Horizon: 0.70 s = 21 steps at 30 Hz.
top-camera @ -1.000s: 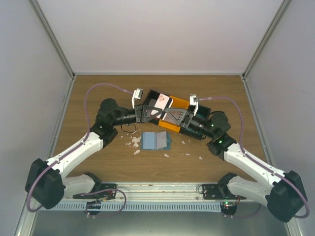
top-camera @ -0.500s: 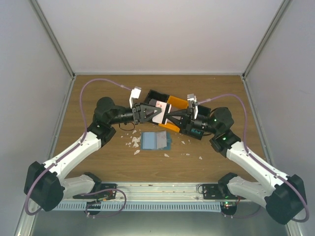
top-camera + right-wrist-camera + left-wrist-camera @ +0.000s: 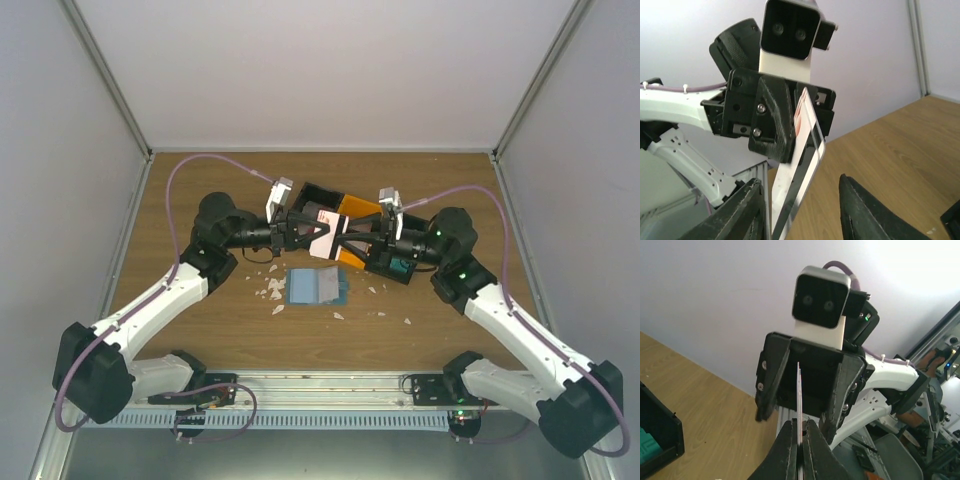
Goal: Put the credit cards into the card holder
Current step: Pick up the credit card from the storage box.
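Observation:
A red-and-white credit card (image 3: 322, 233) hangs in the air above the bins, between my two grippers, which face each other. My left gripper (image 3: 316, 238) is shut on it; in the left wrist view the card (image 3: 799, 390) shows edge-on, pinched between the fingers (image 3: 789, 450). My right gripper (image 3: 346, 240) stands open around the card's other end (image 3: 799, 165), its fingers (image 3: 860, 210) apart from it. The blue card holder (image 3: 315, 287) lies open and flat on the table below. A thick teal object sits in the black bin.
An orange bin (image 3: 362, 209) and a black bin (image 3: 318, 192) stand right behind the grippers. Small white scraps (image 3: 271, 290) lie left of the card holder, and a few more (image 3: 380, 313) to its right. White walls close the table in on three sides.
The right gripper has opened off the card and the left gripper has shut on it. Both wrists have swung to face each other, level above the bins.

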{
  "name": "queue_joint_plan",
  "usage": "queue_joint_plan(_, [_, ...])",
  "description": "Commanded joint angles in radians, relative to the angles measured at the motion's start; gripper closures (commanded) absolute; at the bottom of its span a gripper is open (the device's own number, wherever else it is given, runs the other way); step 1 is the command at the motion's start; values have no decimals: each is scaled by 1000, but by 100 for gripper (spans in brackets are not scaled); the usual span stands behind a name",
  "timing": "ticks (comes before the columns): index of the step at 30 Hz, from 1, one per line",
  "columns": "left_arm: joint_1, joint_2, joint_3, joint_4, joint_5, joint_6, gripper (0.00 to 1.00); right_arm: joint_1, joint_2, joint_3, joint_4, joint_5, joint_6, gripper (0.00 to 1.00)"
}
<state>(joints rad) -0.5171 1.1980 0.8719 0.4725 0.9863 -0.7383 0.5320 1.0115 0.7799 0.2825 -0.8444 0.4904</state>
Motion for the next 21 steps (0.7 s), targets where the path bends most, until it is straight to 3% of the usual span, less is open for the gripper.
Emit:
queue_joint_plan(1, [0,5,36,-21,35,92,100,-17,-39,43,-48,61,-35,54])
queue_joint_plan(6, [0,0,33,-24,42,119,100,-25,-47,102,-123,186,-25,52])
queue_joint_plan(21, [-1,-25,26,-20,102,181,100,-30,-4,175,-202,119,-70,72])
